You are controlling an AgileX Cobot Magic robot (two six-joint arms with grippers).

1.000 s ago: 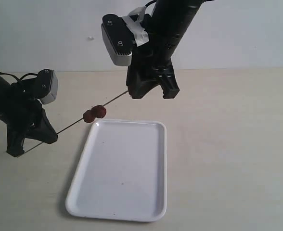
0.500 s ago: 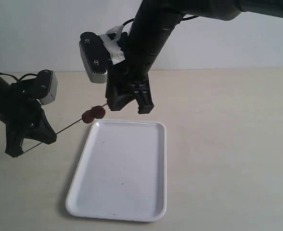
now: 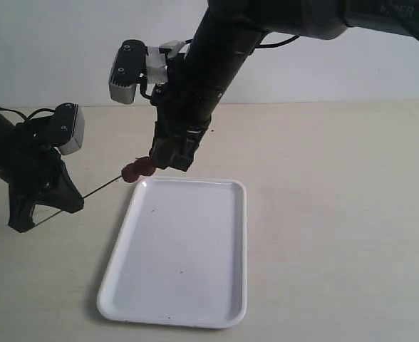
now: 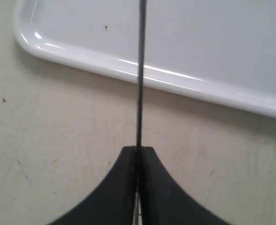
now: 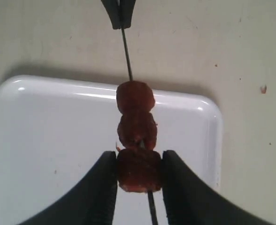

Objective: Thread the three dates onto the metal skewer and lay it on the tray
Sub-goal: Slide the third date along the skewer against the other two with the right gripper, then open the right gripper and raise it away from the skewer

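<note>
Your left gripper [image 4: 138, 150] was pinched fully shut on one end of the metal skewer [image 4: 139, 70], holding it raised off the table [image 3: 338, 214]. Your right gripper [image 5: 139, 160] was partly closed, its fingers [image 5: 105, 178] pressed against both sides of the date farthest from the left gripper. The three dates [image 5: 136, 133] sat threaded on the rod, touching one another. In the exterior view they hung over the far left corner of the tray [image 3: 244, 242].

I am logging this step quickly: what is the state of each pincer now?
Left pincer: closed, holding the metal skewer.
Right pincer: closed on a date threaded on that skewer.
</note>
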